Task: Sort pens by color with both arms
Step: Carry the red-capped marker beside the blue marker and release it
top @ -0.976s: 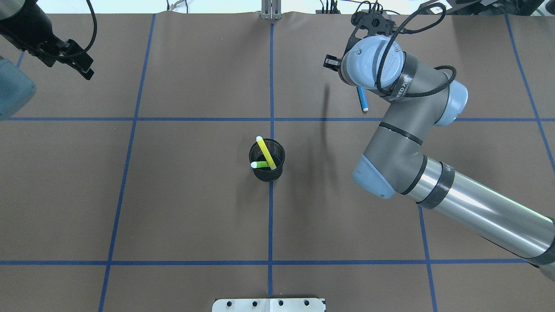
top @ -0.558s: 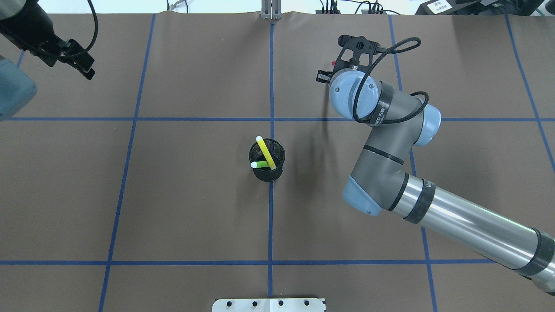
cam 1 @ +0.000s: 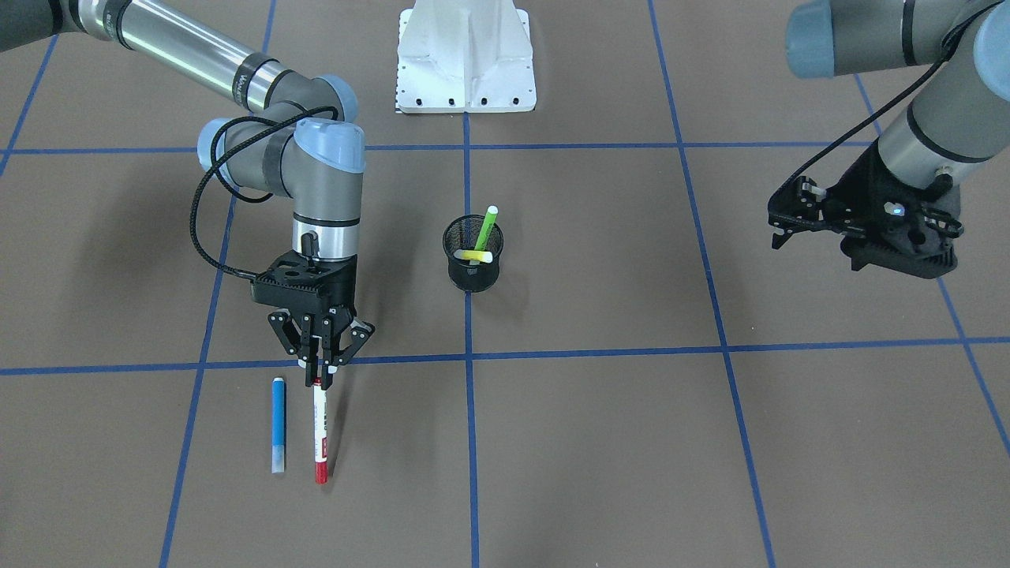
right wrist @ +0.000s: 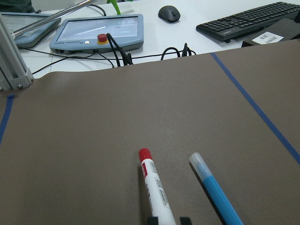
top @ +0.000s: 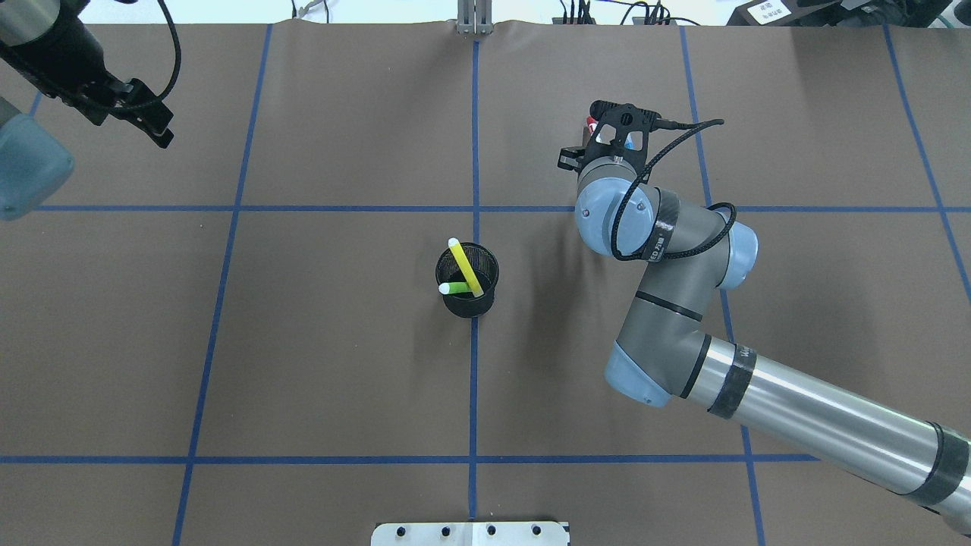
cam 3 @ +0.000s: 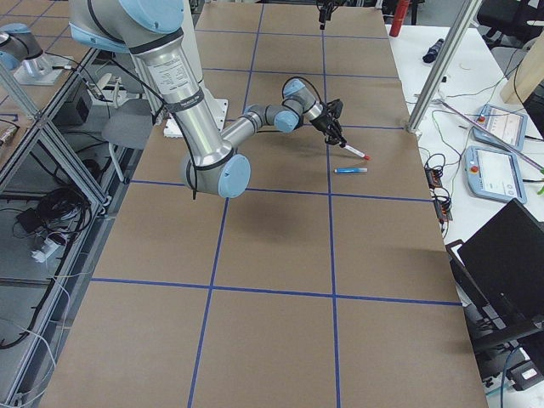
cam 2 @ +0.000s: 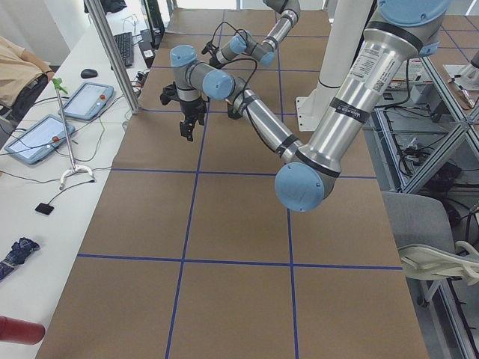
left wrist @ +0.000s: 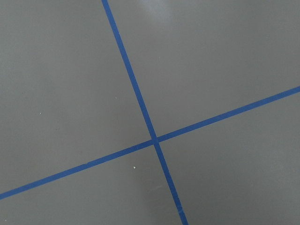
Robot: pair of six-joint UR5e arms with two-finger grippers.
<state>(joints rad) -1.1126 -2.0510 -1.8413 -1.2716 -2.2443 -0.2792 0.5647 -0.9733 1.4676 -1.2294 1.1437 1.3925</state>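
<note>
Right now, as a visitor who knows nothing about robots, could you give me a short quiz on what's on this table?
1. True or false: the blue pen lies flat on the table.
2. What does the right hand grip? A: the blue pen. B: the red-ended white pen. C: nothing.
3. How many pens stand in the black mesh cup?

Key: 1 true. 2 B. 3 two, the green pen and the yellow pen.
</note>
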